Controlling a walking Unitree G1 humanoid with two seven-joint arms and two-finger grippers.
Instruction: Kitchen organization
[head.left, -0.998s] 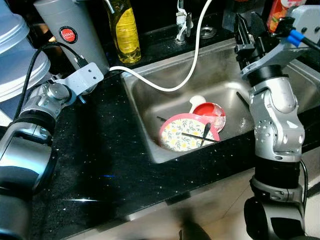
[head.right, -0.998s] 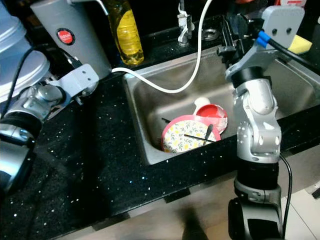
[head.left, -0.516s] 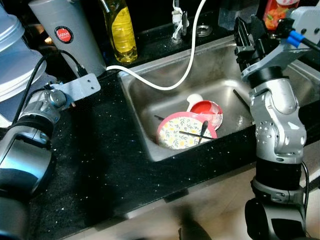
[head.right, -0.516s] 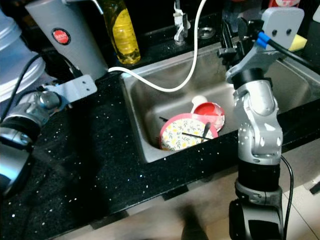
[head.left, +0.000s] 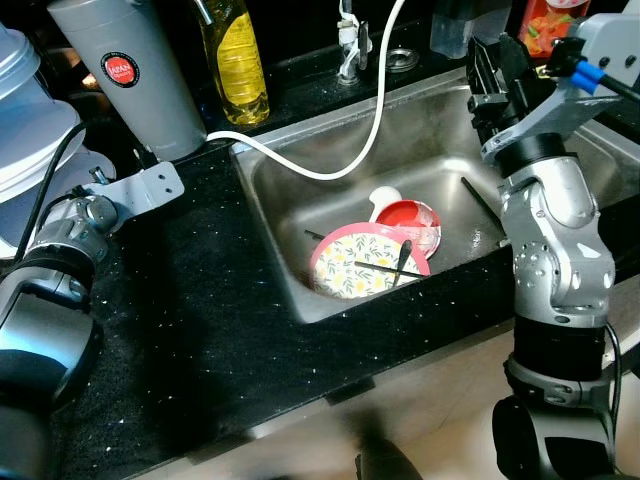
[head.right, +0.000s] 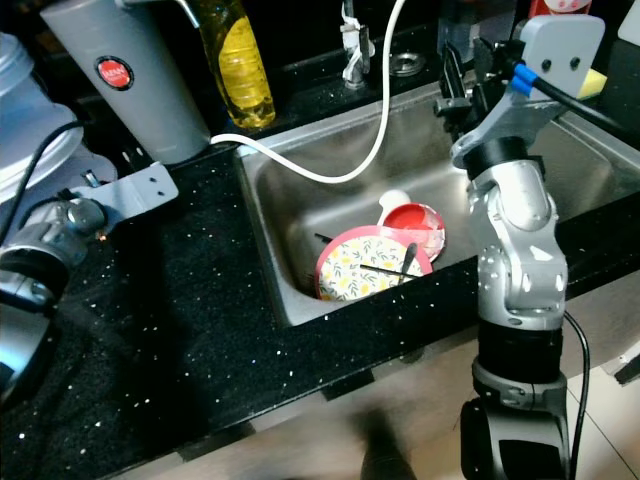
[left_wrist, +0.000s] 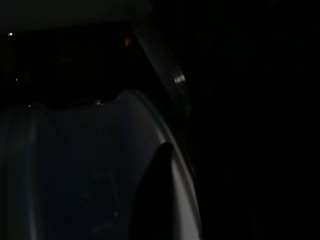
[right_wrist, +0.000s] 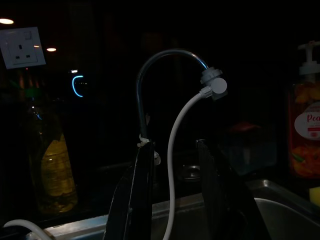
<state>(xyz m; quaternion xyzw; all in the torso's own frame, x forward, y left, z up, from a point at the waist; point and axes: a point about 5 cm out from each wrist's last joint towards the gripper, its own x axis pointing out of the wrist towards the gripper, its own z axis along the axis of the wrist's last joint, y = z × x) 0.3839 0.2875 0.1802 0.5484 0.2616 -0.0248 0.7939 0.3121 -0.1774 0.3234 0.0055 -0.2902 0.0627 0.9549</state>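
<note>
We're at the reach-in stage imo. Right tool (right_wrist: 172, 195) is up over the steel sink (head.left: 300, 200) w/ fingers apart, holding nothing. Pink floral plate (head.left: 362, 268) and red bowl (head.left: 408, 218) sit in the basin. Next: right tool stays up while the left moves by the plastic tubs. Left tool by the black speckled bench (head.left: 200, 320), can't tell its state.

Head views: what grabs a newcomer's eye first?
The pink floral plate lying in the steel sink, a dark utensil across it and a red bowl at its far side. Next, the white hose looping from the tap down over the sink's left rim, and the right pincer raised, open, over the sink's far right.
</note>
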